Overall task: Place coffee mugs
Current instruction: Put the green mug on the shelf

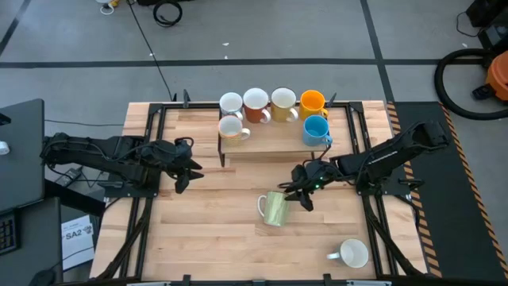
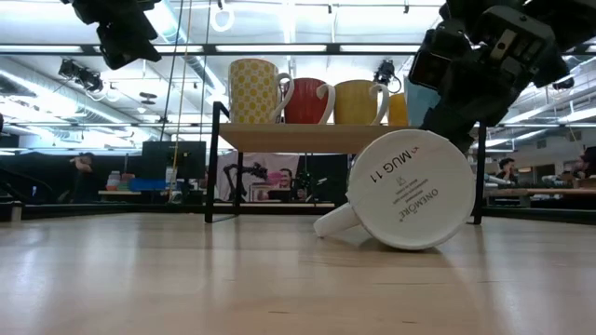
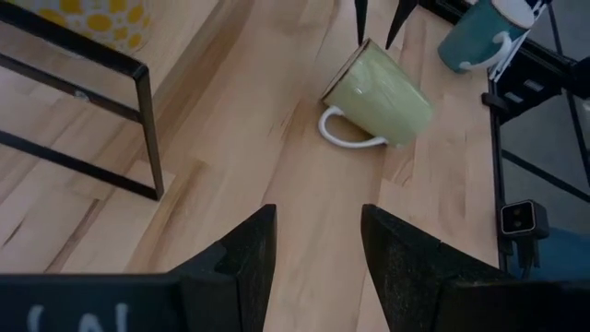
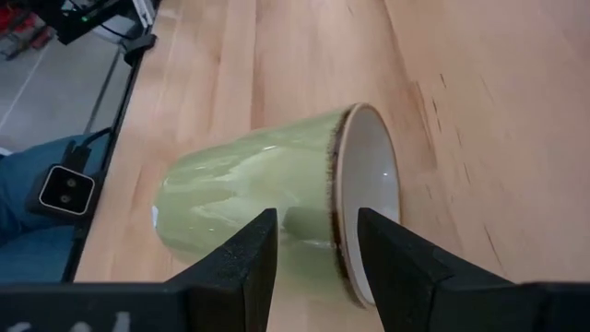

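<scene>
pale green mug [image 1: 275,208] tipped on its side mid-bench, right gripper [image 1: 304,191] at its 1 o'clock, fingers spread and holding nothing, left gripper [image 1: 184,166] parked at 9 o'clock, fingers apart and empty, six mugs [image 1: 255,105] on the shelf [image 1: 270,141], teal mug [image 1: 352,254] at 5 o'clock

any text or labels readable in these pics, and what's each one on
"MUG 11" on the underside of the pale green mug lying on its side, low view.
"ONEMORE" below it on the same underside, a brand stamp; the small mark beside it is too small to read.
"SA2" on a sheet of paper beside the table, high view; its other print is too small to read.
No other readable text.
</scene>
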### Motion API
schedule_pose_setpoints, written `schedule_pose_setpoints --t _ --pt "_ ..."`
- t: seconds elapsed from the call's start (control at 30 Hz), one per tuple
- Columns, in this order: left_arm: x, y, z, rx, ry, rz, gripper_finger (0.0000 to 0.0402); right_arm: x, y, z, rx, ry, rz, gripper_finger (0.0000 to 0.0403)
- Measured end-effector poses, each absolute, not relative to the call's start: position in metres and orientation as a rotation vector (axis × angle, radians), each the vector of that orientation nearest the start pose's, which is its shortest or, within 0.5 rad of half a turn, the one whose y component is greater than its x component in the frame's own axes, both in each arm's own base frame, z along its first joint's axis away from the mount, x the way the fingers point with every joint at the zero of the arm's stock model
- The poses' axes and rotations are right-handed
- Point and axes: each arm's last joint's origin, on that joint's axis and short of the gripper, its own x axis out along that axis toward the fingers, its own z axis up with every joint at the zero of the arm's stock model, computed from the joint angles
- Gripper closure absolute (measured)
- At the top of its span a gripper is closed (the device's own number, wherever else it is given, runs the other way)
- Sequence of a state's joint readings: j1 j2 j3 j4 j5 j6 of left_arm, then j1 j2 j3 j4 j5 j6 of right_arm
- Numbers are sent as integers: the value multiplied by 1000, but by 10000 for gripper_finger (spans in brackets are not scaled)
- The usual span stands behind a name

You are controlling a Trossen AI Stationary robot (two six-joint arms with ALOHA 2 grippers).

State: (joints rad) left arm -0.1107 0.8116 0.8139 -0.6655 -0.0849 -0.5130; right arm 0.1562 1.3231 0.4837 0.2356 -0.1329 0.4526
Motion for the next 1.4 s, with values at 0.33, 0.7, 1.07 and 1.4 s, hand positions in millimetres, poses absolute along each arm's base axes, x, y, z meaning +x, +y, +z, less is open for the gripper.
schedule_pose_setpoints --t 0.33,0.7,1.07,1.4 --pt "159 -15 297 -431 642 143 235 234 45 156 496 659 207 245" --pt "159 -15 297 -430 642 143 235 231 62 157 569 665 197 245" --pt "159 -15 297 -431 642 143 235 229 70 157 536 639 139 246" --pt "159 -15 297 -431 642 143 235 228 74 157 516 625 109 246"
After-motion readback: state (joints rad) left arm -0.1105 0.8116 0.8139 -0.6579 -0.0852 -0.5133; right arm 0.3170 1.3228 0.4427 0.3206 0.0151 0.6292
